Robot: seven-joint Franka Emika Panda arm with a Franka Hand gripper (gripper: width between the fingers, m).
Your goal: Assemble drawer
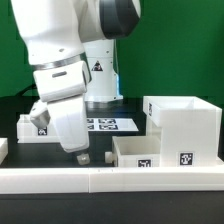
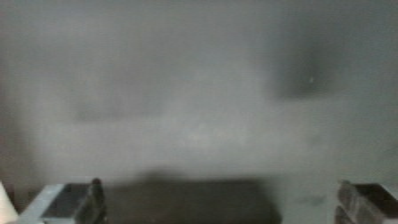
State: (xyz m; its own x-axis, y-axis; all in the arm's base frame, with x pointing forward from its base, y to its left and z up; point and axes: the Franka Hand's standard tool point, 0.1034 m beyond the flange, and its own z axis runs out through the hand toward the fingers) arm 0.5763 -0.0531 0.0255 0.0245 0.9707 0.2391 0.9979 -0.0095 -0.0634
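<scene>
Housing [image 1: 185, 122], smooth white plastic, box-shaped and square-edged, is standing on the black table [image 1: 30, 152] at the exterior view's right, carrying a black-and-white tag low on its front. Near tray [image 1: 130, 160], the same plastic, shallow and open-topped, is sitting just beside the housing; whether they are touching cannot be told. Far tray [image 1: 27, 127] is lying at the exterior view's left, partly hidden by the glossy white arm [image 1: 60, 45]. Marker board [image 1: 112, 125], thin and flat, is showing only partly behind the arm. Gripper [image 1: 80, 153] is hanging low over the table between the two trays. In the wrist view its dark fingers [image 2: 80, 200] are standing wide apart with nothing between them. The surface beyond is showing only as a grey blur.
</scene>
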